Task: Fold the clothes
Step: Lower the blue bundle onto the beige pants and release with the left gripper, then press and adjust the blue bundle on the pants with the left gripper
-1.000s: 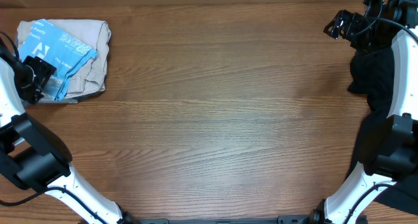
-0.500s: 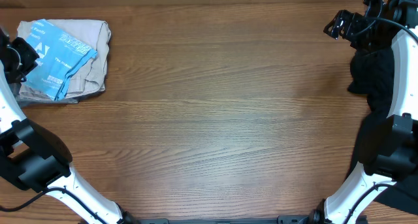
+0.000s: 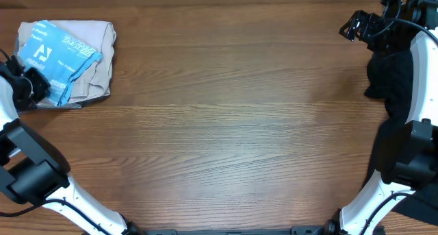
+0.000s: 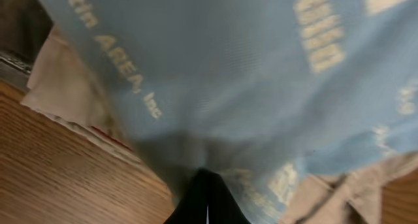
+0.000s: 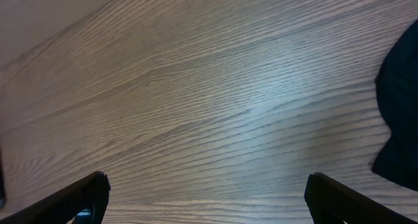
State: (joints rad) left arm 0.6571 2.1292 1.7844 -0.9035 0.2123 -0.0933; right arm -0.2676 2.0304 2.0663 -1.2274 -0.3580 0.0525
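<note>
Nearest the arm bases, the brown wood-grain table [image 3: 226, 139] is showing bare boards across its middle. Farther out, at the left edge, the left gripper [image 4: 206, 188] is pressing its jaws together on the near edge of the light blue short-sleeved T-shirt [image 3: 58, 53] with white lettering. It is apparently pinching a pucker of cloth, probably to lift it for folding. The shirt is resting on a crumpled beige garment [image 3: 96, 57]. In the far right corner, the right gripper [image 5: 208, 201] is hovering spread wide over bare wood, holding nothing. It is likely parked out of the way, just beside a heap of black fabric [image 3: 390, 77].
</note>
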